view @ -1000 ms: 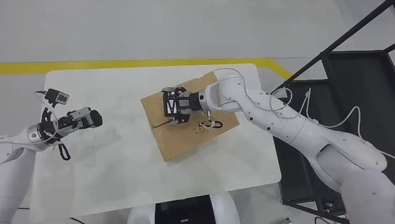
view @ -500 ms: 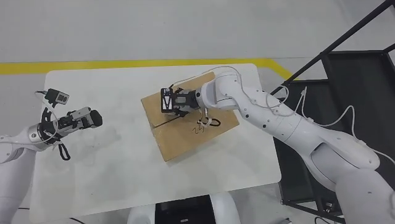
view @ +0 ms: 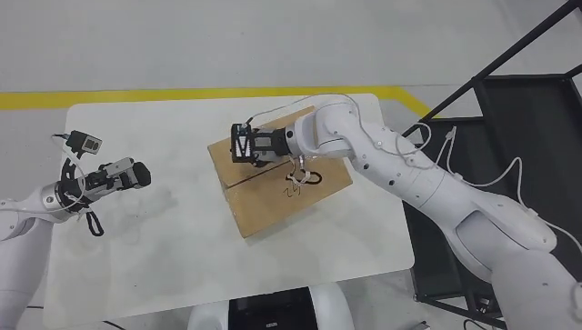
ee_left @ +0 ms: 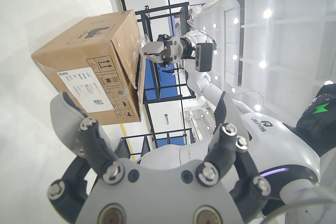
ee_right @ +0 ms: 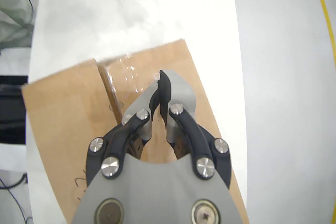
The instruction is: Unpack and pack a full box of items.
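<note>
Right pincer [ee_right: 160, 78] fingertips pressed together, arm outstretched; left pincer [ee_left: 143, 104] fingers spread wide

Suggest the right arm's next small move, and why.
Probably pull the clear tape up and away from the box: the right gripper has its jaws shut on the loose end, while the rest seems stuck along the top seam.

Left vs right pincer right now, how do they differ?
Left pincer is open and empty; right pincer is shut, apparently pinching clear tape. Left pincer hangs over bare table, apart from the box; right pincer is over the box top. Both share the same build.
</note>
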Controlling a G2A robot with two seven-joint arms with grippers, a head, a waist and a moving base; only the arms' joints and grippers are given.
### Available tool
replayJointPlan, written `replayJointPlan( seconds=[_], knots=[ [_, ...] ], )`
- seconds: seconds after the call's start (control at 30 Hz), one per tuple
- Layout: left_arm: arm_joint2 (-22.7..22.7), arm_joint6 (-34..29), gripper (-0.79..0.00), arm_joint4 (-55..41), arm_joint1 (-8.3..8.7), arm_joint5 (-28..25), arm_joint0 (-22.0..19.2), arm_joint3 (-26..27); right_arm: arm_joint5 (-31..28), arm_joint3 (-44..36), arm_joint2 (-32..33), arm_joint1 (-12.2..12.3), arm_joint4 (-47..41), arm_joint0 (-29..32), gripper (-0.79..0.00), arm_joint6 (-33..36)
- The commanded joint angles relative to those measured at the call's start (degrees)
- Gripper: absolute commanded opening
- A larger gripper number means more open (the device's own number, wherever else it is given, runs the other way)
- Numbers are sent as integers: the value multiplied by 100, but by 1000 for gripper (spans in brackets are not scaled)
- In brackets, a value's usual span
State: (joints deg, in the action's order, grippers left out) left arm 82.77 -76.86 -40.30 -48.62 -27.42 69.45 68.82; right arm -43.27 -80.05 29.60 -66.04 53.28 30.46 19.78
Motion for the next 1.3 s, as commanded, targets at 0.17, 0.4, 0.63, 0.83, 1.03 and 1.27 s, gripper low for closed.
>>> replayJointPlan(
  seconds=[0.17, 0.4, 0.63, 0.83, 1.03, 1.27],
  knots=[
    [0, 0, 0, 0, 0, 0, 0, 0, -490, -180, 391, 41, -289, 194, -785, -768],
    [0, 0, 0, 0, 0, 0, 0, 0, -675, -322, 466, -57, -289, 286, -785, -1381],
    [0, 0, 0, 0, 0, 0, 0, 0, -693, -118, 279, -256, 69, 195, -785, -1598],
    [0, 0, 0, 0, 0, 0, 0, 0, -507, 226, 72, -436, 334, 190, -785, -1603],
    [0, 0, 0, 0, 0, 0, 0, 0, -575, 420, -100, -606, 459, 183, -785, -1654],
    [0, 0, 0, 0, 0, 0, 0, 0, -697, 499, -230, -777, 587, 171, -785, -1719]
  ],
)
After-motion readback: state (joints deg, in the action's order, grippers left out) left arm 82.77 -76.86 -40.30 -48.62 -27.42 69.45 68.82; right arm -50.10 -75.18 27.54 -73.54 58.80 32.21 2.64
